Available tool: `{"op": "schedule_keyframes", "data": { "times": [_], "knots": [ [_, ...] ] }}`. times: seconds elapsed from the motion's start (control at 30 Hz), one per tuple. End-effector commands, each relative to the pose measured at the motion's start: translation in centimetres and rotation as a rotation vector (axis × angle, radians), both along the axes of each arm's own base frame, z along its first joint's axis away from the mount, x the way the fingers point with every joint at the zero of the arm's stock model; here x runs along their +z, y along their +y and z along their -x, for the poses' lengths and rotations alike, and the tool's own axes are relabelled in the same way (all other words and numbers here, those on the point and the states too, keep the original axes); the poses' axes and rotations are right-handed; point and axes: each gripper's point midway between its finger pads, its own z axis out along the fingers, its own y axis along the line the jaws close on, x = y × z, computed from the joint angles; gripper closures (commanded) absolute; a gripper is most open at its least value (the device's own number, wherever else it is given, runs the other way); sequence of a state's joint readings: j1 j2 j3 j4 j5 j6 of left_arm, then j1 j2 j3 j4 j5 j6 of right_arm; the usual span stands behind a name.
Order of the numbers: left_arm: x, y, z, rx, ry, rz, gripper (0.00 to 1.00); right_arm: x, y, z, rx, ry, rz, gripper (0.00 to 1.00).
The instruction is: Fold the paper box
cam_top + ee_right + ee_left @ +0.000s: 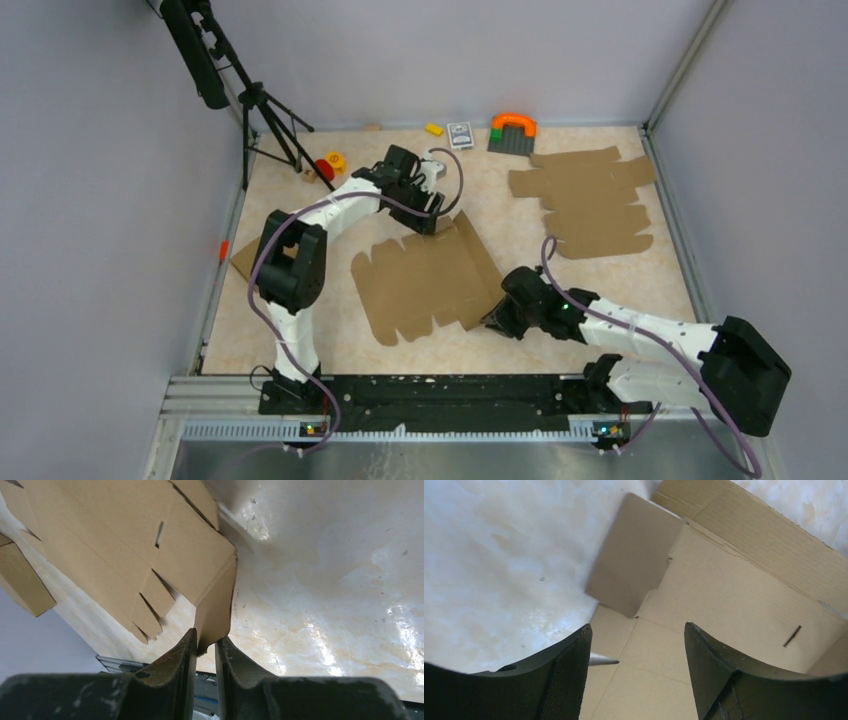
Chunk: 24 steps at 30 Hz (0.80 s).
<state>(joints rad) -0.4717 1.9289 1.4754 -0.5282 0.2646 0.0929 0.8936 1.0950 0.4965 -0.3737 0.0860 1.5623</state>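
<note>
The paper box (425, 280) lies as a flat brown die-cut sheet in the middle of the table, with its right panel raised along a crease. My left gripper (430, 215) hovers over its far edge. In the left wrist view that gripper (638, 627) is open above the box's panels (724, 595), holding nothing, and a side flap (636, 555) stands up ahead of it. My right gripper (495, 318) is at the near right corner. In the right wrist view the right gripper (206, 636) is shut on a corner flap (215, 610) of the box, which both fingertips touch.
A similar cardboard sheet (590, 200) lies at the back right. An orange and green toy (512, 130), a small card box (460, 134) and a yellow block (434, 129) sit along the back wall. A tripod (255, 100) and small red and yellow pieces (328, 165) stand at the back left.
</note>
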Motion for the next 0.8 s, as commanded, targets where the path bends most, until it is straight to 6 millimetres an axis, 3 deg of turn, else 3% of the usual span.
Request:
{"op": "schedule_keyframes", "data": {
  "times": [0.0,0.17,0.37,0.53,0.77],
  "knots": [
    [0.2,-0.2,0.8,-0.073,0.154,0.135,0.31,-0.8,-1.2,0.4,0.000,-0.001,0.037,0.82],
    [-0.2,-0.2,0.9,-0.076,0.297,0.193,0.34,-2.2,-2.3,1.2,-0.014,0.012,0.041,0.82],
    [-0.5,1.0,0.4,-0.010,0.271,0.163,0.31,-3.1,-3.3,1.7,-0.029,0.009,0.047,0.83],
    [-1.2,1.3,1.3,-0.003,0.334,0.180,0.31,-3.2,-3.6,1.8,-0.032,0.004,0.055,0.83],
    [-1.3,0.3,1.5,-0.017,0.364,0.240,0.29,-3.0,-3.2,1.6,-0.018,-0.007,0.048,0.83]
  ]
}}
